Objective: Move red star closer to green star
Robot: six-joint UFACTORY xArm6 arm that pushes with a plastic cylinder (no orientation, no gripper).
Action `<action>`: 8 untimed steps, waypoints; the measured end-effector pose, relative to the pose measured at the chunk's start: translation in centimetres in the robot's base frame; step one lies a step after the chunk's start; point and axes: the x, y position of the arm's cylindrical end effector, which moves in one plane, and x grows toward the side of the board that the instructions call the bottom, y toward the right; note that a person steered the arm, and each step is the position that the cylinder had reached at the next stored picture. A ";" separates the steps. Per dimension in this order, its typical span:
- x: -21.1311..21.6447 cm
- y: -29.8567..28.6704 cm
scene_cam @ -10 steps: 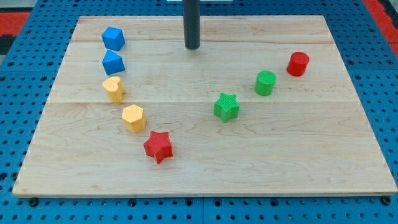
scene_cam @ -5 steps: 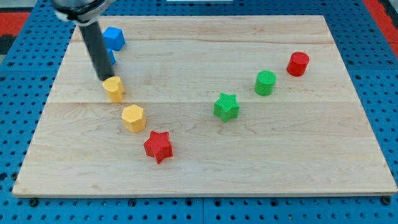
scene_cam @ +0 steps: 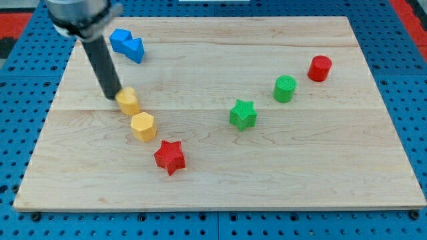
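The red star lies on the wooden board left of centre, near the view's bottom. The green star lies to its upper right, well apart from it. My tip is far up and left of the red star, touching the left side of a yellow heart block. A yellow hexagon block lies between the heart and the red star.
Two blue blocks sit touching each other at the view's top left. A green cylinder and a red cylinder lie to the upper right of the green star.
My tip swept from the top centre to the left, then down. The lower blue block was pushed up against the upper one, and the yellow heart shifted slightly down and right.
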 end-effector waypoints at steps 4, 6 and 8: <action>12.5 3.3; 11.7 10.2; 9.8 7.9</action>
